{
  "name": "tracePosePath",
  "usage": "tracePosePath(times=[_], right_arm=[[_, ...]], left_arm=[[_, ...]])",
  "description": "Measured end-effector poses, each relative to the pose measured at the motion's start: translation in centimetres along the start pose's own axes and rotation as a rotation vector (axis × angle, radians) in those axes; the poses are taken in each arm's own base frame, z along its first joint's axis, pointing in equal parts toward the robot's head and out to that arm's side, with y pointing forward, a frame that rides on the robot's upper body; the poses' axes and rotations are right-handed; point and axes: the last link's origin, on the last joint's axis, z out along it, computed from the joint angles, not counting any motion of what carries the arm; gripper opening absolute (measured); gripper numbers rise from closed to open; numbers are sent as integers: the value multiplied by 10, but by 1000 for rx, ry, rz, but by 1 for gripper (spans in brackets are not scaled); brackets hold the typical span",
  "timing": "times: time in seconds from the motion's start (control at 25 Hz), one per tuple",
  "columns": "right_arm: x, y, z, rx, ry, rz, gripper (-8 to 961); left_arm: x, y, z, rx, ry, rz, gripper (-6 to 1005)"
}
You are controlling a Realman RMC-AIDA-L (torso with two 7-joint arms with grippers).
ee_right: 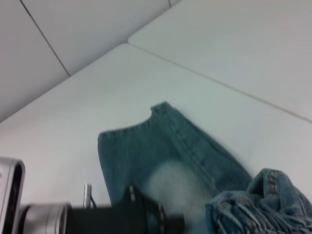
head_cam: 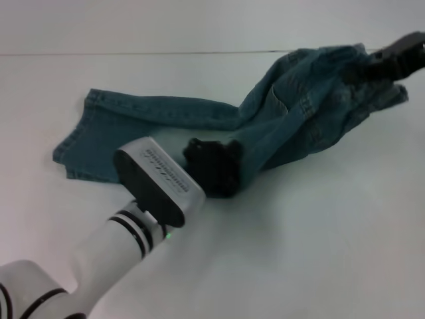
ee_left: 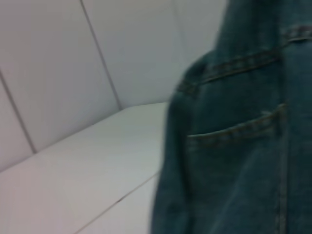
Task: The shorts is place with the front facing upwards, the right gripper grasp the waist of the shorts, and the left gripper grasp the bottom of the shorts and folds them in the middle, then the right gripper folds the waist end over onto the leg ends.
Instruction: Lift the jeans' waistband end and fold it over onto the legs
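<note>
Here, denim shorts (head_cam: 265,119) lie stretched across a white table (head_cam: 319,239), one end raised and the other flat.

Right gripper (head_cam: 372,66): at the far right of the head view, lifted off the table. Its black fingers are clamped on the waist (head_cam: 345,56), whose bunched fabric hangs down from the grip towards the table. The right wrist view shows the gathered band (ee_right: 258,204) crumpled close under the camera.

Left gripper (head_cam: 212,166): near the middle of the table, low, at the end of the silver and white arm entering from the lower left. Its black fingers sit against the near edge of the shorts, where the denim folds and drops from the raised part. The cloth hides the fingertips, so whether they are apart or closed on the fabric cannot be told. The left wrist view shows denim with a stitched pocket (ee_left: 234,136) close in front of the camera.

Leg end (head_cam: 83,149): one leg lies flat on the table to the left of the left gripper, its hem farthest left and apart from both grippers. The right wrist view shows this flat leg (ee_right: 146,151) spread on the table beyond the left arm.
</note>
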Motion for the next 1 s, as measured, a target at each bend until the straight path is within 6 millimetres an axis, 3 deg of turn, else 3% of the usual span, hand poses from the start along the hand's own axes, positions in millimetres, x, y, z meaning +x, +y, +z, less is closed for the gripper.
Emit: tracePosePath(times=[0.6,0.84,1.0], right_arm=[[-52,29,26,-69,-24,-144,65],[-59,34,40,-66,3,-183,64],[-56,32,50,-55,24,-182,65]], left_arm=[[36,54,11,-179,73,-95,1],[39,60,8,-203,88,-143,1],[31,57,-10,-163,149,-147,2]])
